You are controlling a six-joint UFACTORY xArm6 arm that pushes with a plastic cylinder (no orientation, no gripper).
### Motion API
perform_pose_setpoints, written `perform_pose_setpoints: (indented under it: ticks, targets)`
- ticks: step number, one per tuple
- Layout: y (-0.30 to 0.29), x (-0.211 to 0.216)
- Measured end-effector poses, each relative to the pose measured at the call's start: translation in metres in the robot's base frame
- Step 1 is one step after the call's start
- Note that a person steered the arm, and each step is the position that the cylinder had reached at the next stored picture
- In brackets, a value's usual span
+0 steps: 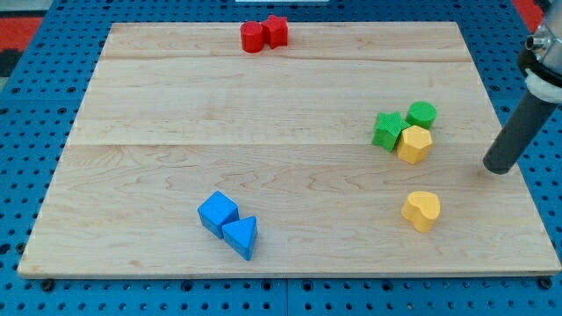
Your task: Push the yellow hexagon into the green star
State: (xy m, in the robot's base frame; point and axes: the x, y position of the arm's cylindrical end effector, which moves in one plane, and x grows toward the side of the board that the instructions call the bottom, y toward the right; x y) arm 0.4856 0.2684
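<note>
The yellow hexagon (414,144) sits on the board's right side, touching the green star (387,130) on its left and lying just below a green cylinder-like block (421,114). My tip (498,168) is to the right of these blocks, near the board's right edge, apart from the hexagon by a clear gap. The rod slants up to the view's right.
A yellow heart-shaped block (421,211) lies below the hexagon. Two blue blocks, a cube (217,213) and a triangle (241,236), sit at the lower middle-left. Two red blocks (264,34) sit at the top edge. The wooden board (263,114) lies on a blue pegboard.
</note>
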Motion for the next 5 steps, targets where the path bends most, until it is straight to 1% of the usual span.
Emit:
perform_pose_setpoints:
  ticks: [1,2,3,4,5]
  targets:
    - [0.004,0.0]
    - [0.003,0.018]
    - [-0.012,0.056]
    - [-0.028,0.073]
    - [-0.06,0.073]
